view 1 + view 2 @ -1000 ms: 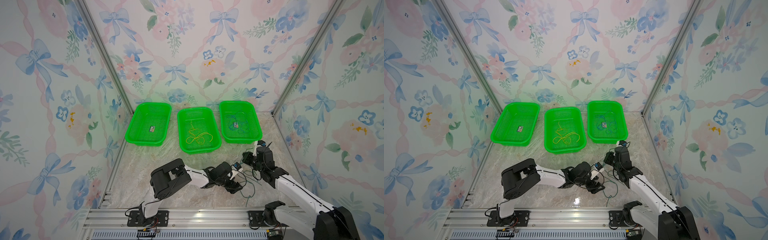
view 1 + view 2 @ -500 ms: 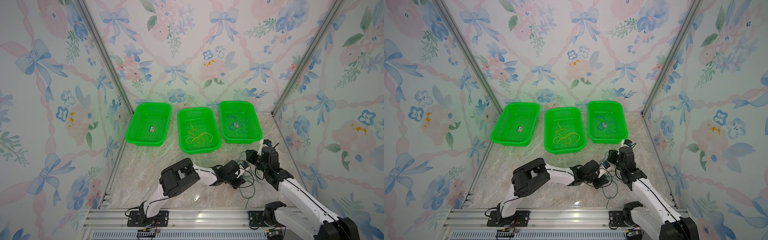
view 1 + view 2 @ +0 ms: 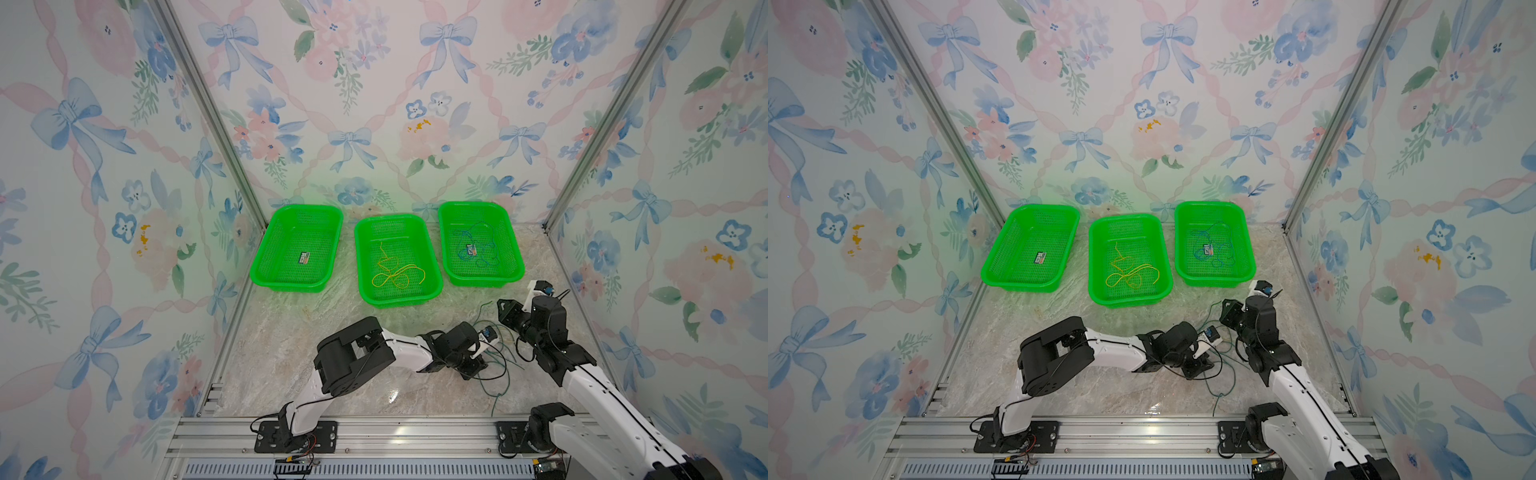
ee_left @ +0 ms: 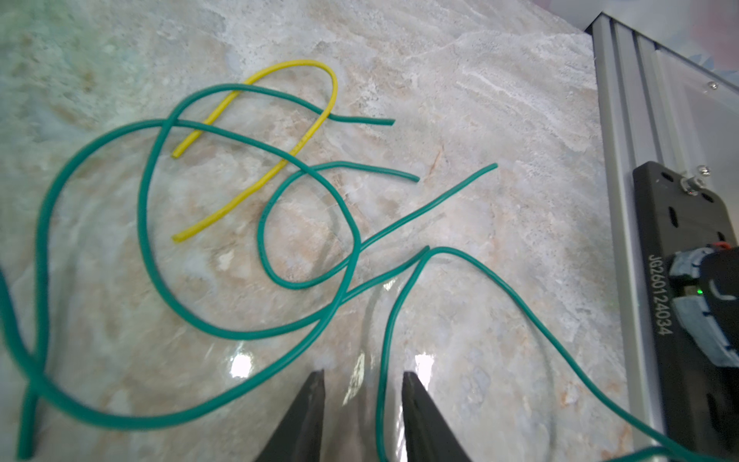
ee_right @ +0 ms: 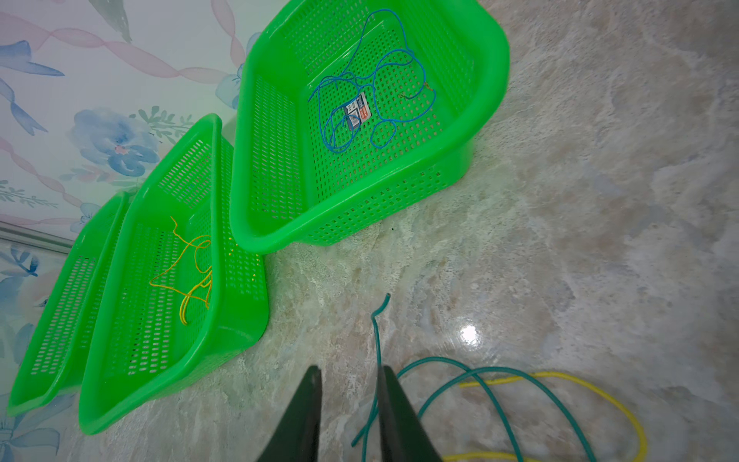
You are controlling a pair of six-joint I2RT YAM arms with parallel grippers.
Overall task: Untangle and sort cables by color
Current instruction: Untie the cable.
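Note:
Several dark green cables (image 4: 248,334) lie looped and crossed on the marble, with a short yellow cable (image 4: 256,192) threaded among them. In both top views this tangle (image 3: 494,370) sits at the front right. My left gripper (image 4: 363,373) is low over the tangle, open, and one green strand runs between its fingers. My right gripper (image 5: 351,368) is open too; a green cable end (image 5: 378,332) lies on the marble below it. More yellow cable (image 3: 395,276) lies in the middle basket and blue cables (image 3: 478,249) in the right basket.
Three green mesh baskets stand in a row at the back: left (image 3: 286,284) holding only a small label, middle (image 3: 399,301) and right (image 3: 482,280). An aluminium rail (image 4: 624,200) and the right arm's base plate (image 4: 680,280) border the tangle. Papered walls close in both sides.
The left jaws have narrowed around a green strand. The right jaws have opened, and the right gripper has drawn back from the left one.

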